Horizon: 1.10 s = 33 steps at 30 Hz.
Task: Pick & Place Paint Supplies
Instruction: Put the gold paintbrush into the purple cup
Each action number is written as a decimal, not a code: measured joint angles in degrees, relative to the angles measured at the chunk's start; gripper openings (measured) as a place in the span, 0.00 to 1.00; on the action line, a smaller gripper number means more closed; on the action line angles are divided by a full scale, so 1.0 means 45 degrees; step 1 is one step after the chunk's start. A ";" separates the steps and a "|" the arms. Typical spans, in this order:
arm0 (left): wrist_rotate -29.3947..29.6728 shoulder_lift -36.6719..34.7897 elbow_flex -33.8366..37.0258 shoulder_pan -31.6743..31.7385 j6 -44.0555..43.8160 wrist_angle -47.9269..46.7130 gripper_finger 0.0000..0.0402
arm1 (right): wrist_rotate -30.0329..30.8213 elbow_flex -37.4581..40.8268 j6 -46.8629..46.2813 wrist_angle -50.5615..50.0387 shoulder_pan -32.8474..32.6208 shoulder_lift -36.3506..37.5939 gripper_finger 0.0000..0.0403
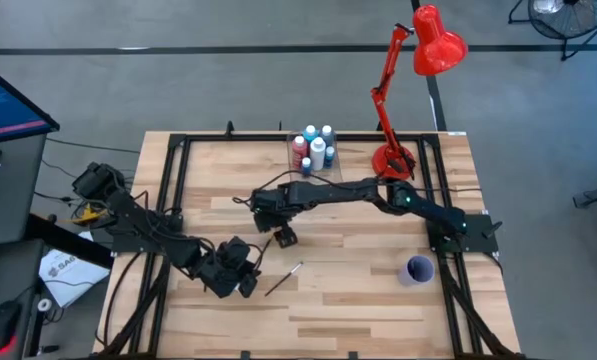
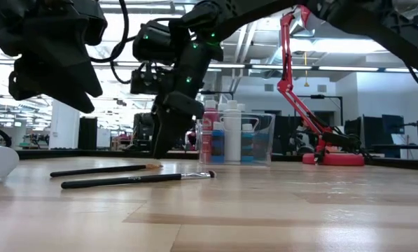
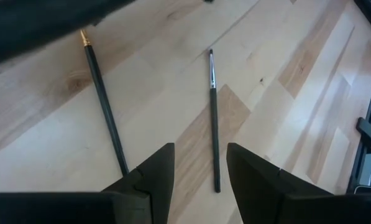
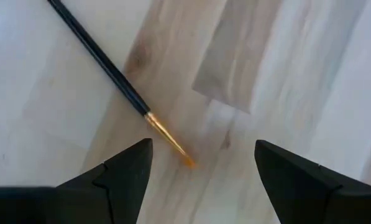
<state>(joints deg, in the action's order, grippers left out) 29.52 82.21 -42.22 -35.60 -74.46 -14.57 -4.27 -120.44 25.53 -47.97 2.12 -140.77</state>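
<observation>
My right gripper [image 4: 201,177] hangs low over the table [image 1: 358,300], jaws spread wide and empty, straddling the orange-tipped brush [image 4: 120,81]. I judge that is to close on its bristle end.

My left gripper [image 3: 201,180] waits near the table's front left, jaws partly apart, nothing between them. It looks down on both brushes. The silver-collared brush [image 3: 214,124] lies just beside its right finger.

Count:
- Two brushes loose on the wood, lying well apart and roughly side by side.
- Bottles [image 1: 316,150] clustered in the clear box [image 2: 263,136] at the far edge, about six. Some hide others, so I cannot be sure.
- One purple cup [image 1: 417,270], near right.
- One red lamp [image 1: 418,60], far right.
</observation>
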 joint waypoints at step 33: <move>0.0005 0.0000 0.0000 -0.0129 -0.0275 0.0010 0.35 | -0.0103 0.1215 0.0225 0.0099 -0.0722 0.0025 0.20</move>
<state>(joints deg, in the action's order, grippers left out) 29.54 82.21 -42.22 -36.18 -75.70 -14.52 -4.73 -114.98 26.55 -47.53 -1.13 -140.66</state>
